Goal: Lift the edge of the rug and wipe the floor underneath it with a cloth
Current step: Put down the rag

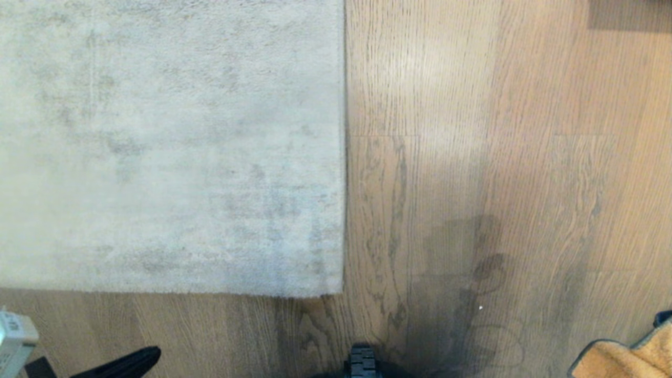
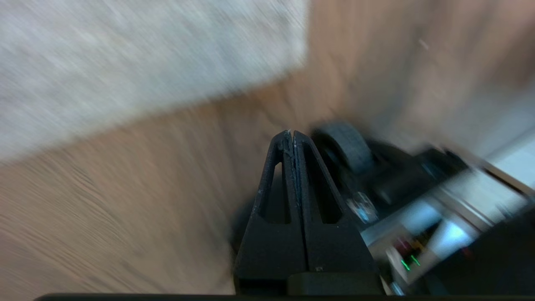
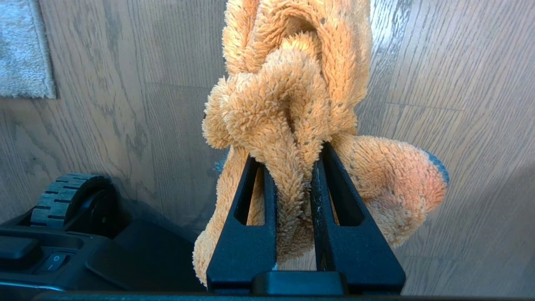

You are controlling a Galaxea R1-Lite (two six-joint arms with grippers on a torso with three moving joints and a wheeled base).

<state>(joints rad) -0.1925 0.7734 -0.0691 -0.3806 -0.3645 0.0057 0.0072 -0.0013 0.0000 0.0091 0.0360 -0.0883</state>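
The pale grey rug (image 1: 168,142) lies flat on the wood floor (image 1: 472,157), filling the left of the head view; its straight rug edge (image 1: 344,157) runs down to a square corner (image 1: 338,291). My left gripper (image 1: 149,356) shows as a dark tip at the bottom left of the head view, over bare floor short of the rug. In the left wrist view the left gripper (image 2: 291,133) is shut and empty above the floor, rug (image 2: 138,67) beyond. My right gripper (image 3: 288,156) is shut on the fluffy orange cloth (image 3: 292,96), which also peeks in as the cloth (image 1: 627,357) at the bottom right.
The robot's base wheel (image 1: 362,362) sits at the bottom centre, with its dark shadow on the floor (image 1: 457,294) to the right. A white part of the robot (image 1: 13,341) is at the bottom left. A darker patch (image 1: 627,13) lies at the top right.
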